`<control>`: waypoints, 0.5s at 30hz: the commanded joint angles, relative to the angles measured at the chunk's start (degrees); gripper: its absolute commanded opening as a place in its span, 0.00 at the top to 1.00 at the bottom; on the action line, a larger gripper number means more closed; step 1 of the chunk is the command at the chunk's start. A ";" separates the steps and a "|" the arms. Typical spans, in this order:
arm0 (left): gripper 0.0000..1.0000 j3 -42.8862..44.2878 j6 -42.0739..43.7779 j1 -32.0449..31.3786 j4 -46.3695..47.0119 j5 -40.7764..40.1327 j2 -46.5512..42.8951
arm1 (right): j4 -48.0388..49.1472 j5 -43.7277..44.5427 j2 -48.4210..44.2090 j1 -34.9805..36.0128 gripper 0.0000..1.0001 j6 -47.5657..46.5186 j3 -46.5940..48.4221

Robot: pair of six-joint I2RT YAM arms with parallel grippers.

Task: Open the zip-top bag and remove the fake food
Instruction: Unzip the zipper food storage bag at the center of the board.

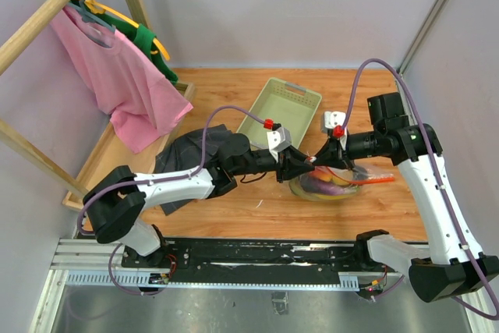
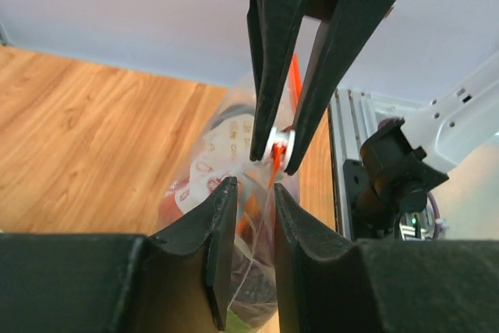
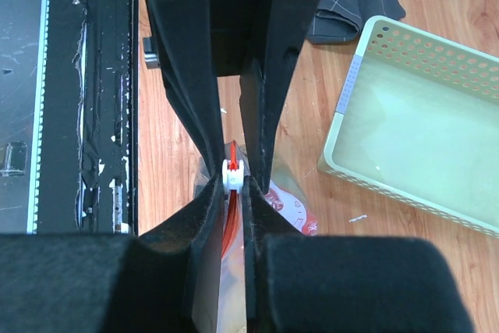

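The zip-top bag (image 1: 334, 186) hangs right of centre above the wooden table, with its orange-red zip strip (image 1: 376, 180) trailing right. The fake food (image 1: 323, 185) is a mix of red, yellow and purple shapes inside it. My right gripper (image 1: 323, 159) is shut on the bag's white zip slider (image 3: 232, 175), which also shows in the left wrist view (image 2: 278, 144). My left gripper (image 2: 251, 186) faces it tip to tip. Its jaws stand narrowly apart around the bag's thin top film, which hangs free between them. The bag's white label (image 3: 284, 204) shows below.
A pale green tray (image 1: 290, 86) stands behind the bag, also in the right wrist view (image 3: 351, 91). A dark grey cloth (image 1: 183, 157) lies left of centre. A pink shirt (image 1: 125, 83) hangs on a wooden rack at far left. The arms' black rail (image 1: 257, 259) runs along the near edge.
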 commanded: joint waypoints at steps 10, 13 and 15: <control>1.00 1.75 -0.51 0.26 -1.80 1.52 0.48 | -2.08 2.49 -0.11 0.60 0.99 -1.22 0.39; 1.00 -1.16 -2.53 0.56 2.26 -0.89 -0.88 | -3.18 4.24 -0.42 -0.22 0.99 -1.24 -0.03; 1.00 -3.46 -4.10 0.95 5.27 -3.71 -1.97 | -4.11 4.51 -0.61 -1.25 0.99 -1.19 -0.41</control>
